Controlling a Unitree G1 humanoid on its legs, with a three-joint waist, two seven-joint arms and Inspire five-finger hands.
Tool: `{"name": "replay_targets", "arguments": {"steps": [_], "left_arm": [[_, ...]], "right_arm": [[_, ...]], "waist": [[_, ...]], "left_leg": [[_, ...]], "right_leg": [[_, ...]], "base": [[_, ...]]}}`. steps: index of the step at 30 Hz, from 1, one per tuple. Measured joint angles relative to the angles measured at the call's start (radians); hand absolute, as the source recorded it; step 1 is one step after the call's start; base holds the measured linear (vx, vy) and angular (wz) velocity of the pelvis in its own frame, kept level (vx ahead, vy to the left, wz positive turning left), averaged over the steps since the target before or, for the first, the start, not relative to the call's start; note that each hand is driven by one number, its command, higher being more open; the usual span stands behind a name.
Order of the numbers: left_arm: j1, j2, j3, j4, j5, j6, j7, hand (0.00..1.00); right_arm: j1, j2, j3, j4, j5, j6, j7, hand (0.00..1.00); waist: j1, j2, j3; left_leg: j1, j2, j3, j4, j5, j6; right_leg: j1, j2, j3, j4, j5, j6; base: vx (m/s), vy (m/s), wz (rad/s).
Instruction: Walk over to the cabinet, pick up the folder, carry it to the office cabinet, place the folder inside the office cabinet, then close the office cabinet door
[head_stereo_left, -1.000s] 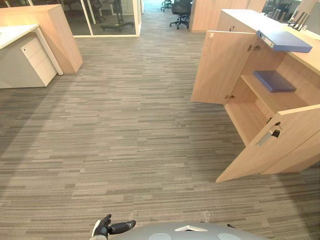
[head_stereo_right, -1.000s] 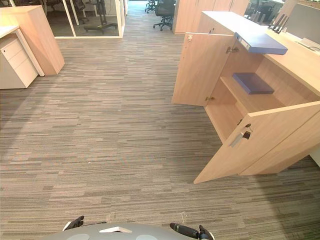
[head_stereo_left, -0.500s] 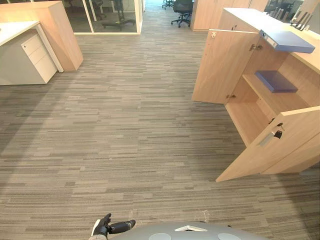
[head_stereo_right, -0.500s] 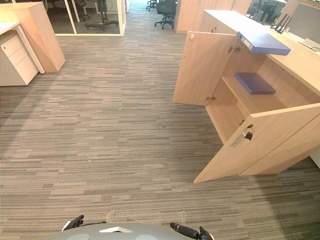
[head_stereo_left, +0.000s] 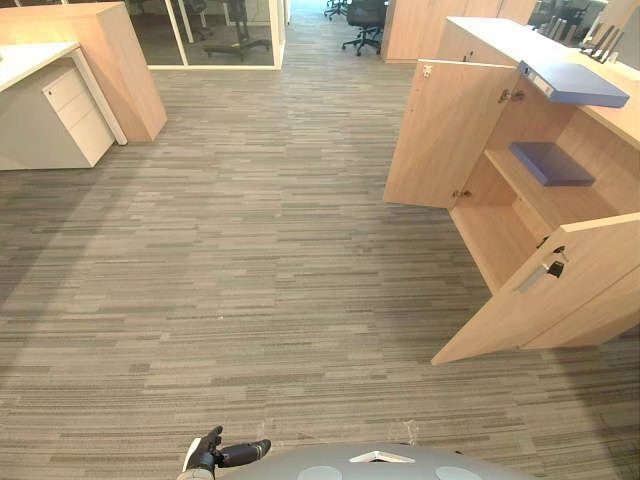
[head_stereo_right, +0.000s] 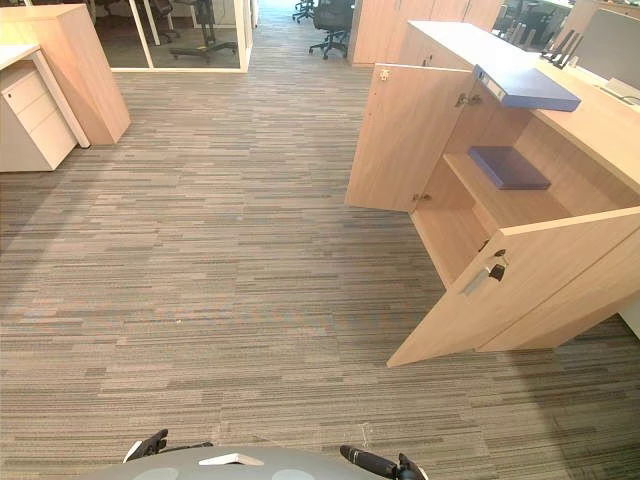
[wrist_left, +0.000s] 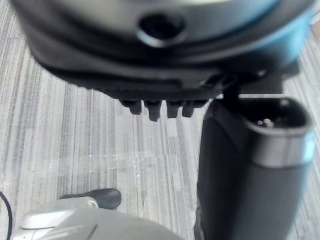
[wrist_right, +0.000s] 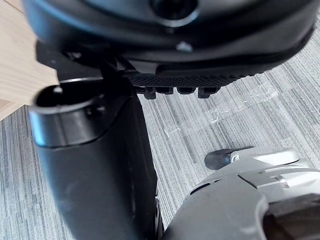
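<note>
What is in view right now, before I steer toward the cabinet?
cabinet: one, light wood, on the right, both doors open
folders: two, blue; upper folder on the cabinet's top, shelf folder inside
drawer unit: one, white, far left
chair: at least one, black, far end of the room
carpet: grey, striped, covering the floor
hands: two, dark; left hand and right hand low in front, fingers relaxed, holding nothing

No text, label, number or sign can be read on the folder (head_stereo_left: 575, 85), the cabinet (head_stereo_left: 445, 130) or the drawers (head_stereo_left: 75, 110).
</note>
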Motion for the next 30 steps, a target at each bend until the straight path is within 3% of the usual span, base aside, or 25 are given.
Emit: {"name": "replay_targets", "arguments": {"steps": [21,24,26,28,29,30], "left_arm": [[-0.001,0.003,0.014,0.000,-0.001,-0.001,-0.001,1.00],[-0.010,-0.013,0.088,-0.012,-0.005,-0.001,0.000,1.00],[-0.004,-0.039,0.149,-0.047,-0.021,-0.003,-0.001,1.00],[-0.003,-0.052,0.190,-0.074,-0.049,-0.003,-0.009,1.00],[-0.002,-0.069,0.219,-0.093,-0.064,-0.008,-0.014,1.00],[0.002,-0.081,0.234,-0.097,-0.084,-0.020,-0.014,1.00]], "right_arm": [[-0.001,0.004,0.001,0.001,0.000,0.000,0.002,1.00],[-0.022,0.008,-0.007,0.009,0.013,0.000,0.008,1.00],[-0.023,0.009,-0.037,0.003,0.029,0.000,0.016,1.00],[-0.016,0.015,-0.044,-0.005,0.030,0.002,0.016,1.00],[-0.016,0.011,-0.045,-0.007,0.030,0.003,0.016,1.00],[-0.017,0.009,-0.049,-0.007,0.025,0.007,0.016,1.00]], "waist": [[0.001,-0.009,0.003],[-0.005,-0.007,0.036],[0.005,0.015,0.065],[0.015,0.008,0.077],[0.017,0.010,0.087],[0.018,0.017,0.088]], "left_leg": [[-0.016,0.000,-0.001,0.007,-0.005,-0.005],[-0.103,0.011,-0.008,0.209,-0.111,-0.020],[-0.166,0.048,-0.001,0.394,-0.194,-0.060],[-0.256,0.065,0.031,0.609,-0.194,-0.078],[-0.316,0.092,0.059,0.738,-0.227,-0.056],[-0.356,0.118,0.068,0.789,-0.259,-0.055]], "right_leg": [[-0.011,0.001,-0.001,0.000,-0.001,0.000],[0.002,0.008,-0.020,0.010,-0.013,-0.007],[0.006,0.033,-0.027,0.046,-0.050,-0.025],[0.022,0.033,-0.026,0.074,-0.075,-0.030],[0.036,0.032,-0.025,0.094,-0.094,-0.032],[0.047,0.021,-0.024,0.105,-0.107,-0.026]], "base": [[0.00,0.000,0.00],[-0.02,-0.013,0.13],[-0.04,0.005,0.10],[0.00,0.025,0.10],[0.05,0.060,0.02],[0.05,0.086,-0.01]]}}
